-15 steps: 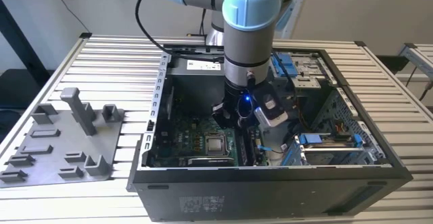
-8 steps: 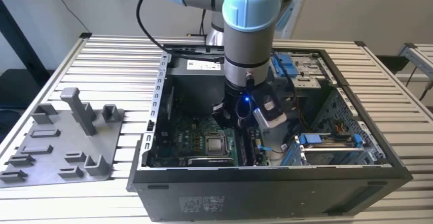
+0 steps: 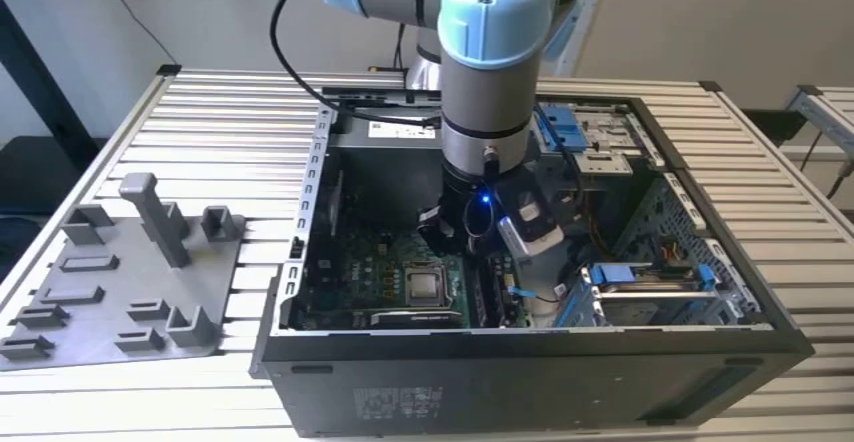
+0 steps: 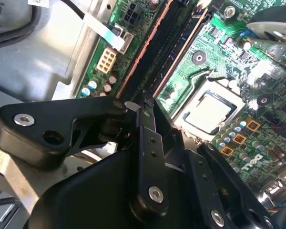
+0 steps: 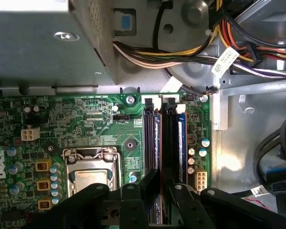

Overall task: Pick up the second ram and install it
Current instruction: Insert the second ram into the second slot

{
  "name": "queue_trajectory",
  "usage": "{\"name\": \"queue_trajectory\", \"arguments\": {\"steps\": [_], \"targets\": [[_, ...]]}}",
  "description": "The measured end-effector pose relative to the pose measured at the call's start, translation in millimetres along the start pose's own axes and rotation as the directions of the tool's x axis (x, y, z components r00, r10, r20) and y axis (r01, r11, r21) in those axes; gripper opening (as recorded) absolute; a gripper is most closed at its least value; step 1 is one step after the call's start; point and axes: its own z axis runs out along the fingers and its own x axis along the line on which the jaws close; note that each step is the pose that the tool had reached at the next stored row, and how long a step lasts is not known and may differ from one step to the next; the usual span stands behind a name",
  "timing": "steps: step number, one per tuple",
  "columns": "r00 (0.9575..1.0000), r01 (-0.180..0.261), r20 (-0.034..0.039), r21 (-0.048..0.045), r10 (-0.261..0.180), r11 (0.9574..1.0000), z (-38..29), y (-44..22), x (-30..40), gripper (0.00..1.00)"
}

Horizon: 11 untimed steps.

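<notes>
The arm reaches down into the open computer case [image 3: 694,262], which lies on the slatted table [image 3: 227,132]. The gripper [image 3: 470,234] hangs low over the motherboard [image 3: 387,272], close to the memory slots [image 5: 164,138] that run beside the processor socket [image 5: 88,171].

In both wrist views the black fingers [image 5: 152,179] come together directly above the slots, and the jaws stand nearly closed over them. They most likely hold a memory module. In the first wrist view two long modules with bluish edges sit upright in the slots, and the one under the fingers seems to be the second ram [image 5: 180,143], already in its slot.

A grey fixture tray [image 3: 120,292] with upright posts lies on the table at the exterior view's left, well apart from the case.
</notes>
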Motion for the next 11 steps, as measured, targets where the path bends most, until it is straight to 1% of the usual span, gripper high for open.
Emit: {"name": "queue_trajectory", "arguments": {"steps": [8, 10, 11], "targets": [[1.0, 0.0, 0.0001, -0.0001, 0.0, 1.0, 0.5, 0.0, 0.1, 0.17], [1.0, 0.0, 0.0002, -0.0008, 0.0, 1.0, 0.8, 0.0, 0.1, 0.19], [1.0, 0.0, 0.0001, -0.0005, 0.0, 1.0, 0.7, 0.0, 0.0, 0.25]]}}
